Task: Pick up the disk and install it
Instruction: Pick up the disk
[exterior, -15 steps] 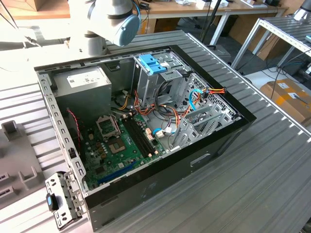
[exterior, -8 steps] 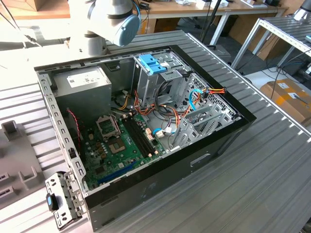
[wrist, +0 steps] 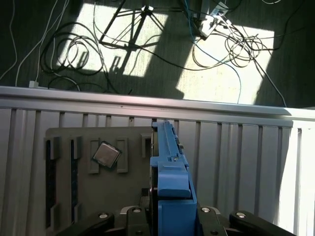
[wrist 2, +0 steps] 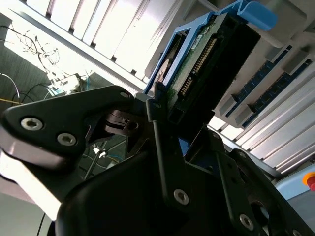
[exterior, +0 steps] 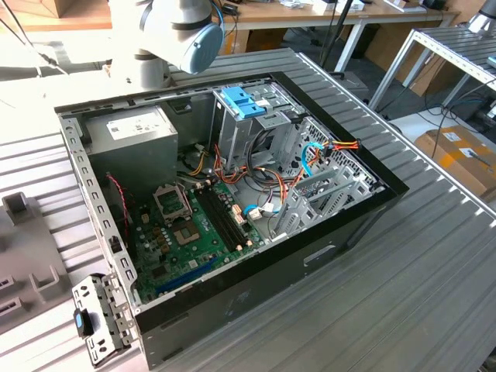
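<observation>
While clamping the flat dark rectangular disk in bright blue plastic rails (wrist: 170, 167) edge-on above the grey moulded parts tray (wrist: 108, 196), grip evenly with the black gripper (wrist: 170, 221). Mind the silver square processor chip (wrist: 106, 155) below, and tangled orange cables (exterior: 288, 186) inside the open black computer case (exterior: 310, 256).

You have nothing legible to go by. The white label (exterior: 132, 125) on the grey power-supply box (exterior: 132, 164) carries print too small to make out, and the disk (wrist: 170, 167) clamped in the tool (wrist: 172, 216) shows no readable marking.
</observation>
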{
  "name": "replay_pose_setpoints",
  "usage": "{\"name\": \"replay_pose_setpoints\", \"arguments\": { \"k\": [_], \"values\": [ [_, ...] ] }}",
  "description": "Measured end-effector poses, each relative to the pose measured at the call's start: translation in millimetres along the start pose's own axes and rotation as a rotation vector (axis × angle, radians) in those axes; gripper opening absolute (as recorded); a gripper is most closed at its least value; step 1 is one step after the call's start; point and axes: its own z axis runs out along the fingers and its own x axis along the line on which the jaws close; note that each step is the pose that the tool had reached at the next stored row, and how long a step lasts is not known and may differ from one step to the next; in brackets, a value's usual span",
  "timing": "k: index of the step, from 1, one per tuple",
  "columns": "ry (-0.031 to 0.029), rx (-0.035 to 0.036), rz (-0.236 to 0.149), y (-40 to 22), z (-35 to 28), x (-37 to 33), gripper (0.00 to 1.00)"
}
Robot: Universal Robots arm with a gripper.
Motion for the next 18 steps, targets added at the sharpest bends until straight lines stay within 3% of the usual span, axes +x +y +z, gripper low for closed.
{"name": "replay_pose_setpoints", "arguments": {
  "k": [9, 18],
  "values": [
    [-0.0002, -0.0001, 0.0, 0.5, -10.7, -0.6, 0.37],
    [-0.0009, 0.0001, 0.0, 0.8, -17.1, -1.0, 0.37]
  ]
}}
